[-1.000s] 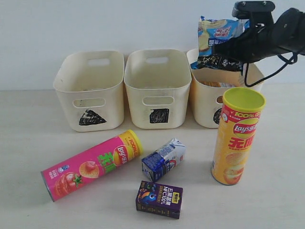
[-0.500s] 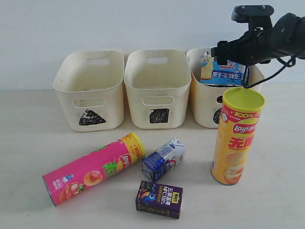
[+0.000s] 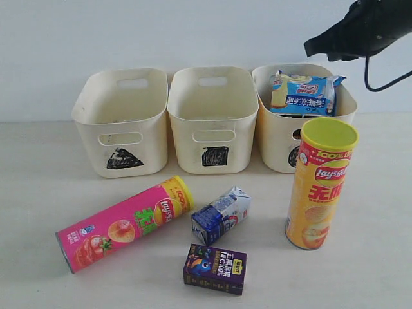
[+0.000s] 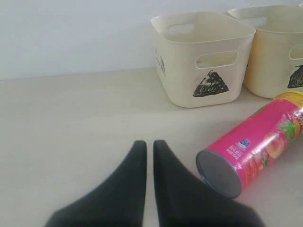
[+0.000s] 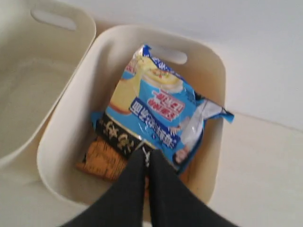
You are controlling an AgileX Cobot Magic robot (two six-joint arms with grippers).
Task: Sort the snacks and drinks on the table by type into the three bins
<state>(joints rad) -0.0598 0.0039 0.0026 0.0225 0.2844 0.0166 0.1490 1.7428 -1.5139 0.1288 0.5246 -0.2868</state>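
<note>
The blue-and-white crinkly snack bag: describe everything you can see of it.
The blue-and-white crinkly snack bag looks like glossy foil, printed with a yellow snack picture, white lettering and a dark band. It lies tilted in the rightmost cream plastic bin, poking above its rim, resting on an orange bag. The shut right gripper hangs above, clear of it.

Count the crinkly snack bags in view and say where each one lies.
2. The blue-white bag lies on top inside the right-hand bin. The orange bag lies under it in the same bin, mostly covered. Others could be hidden beneath.
</note>
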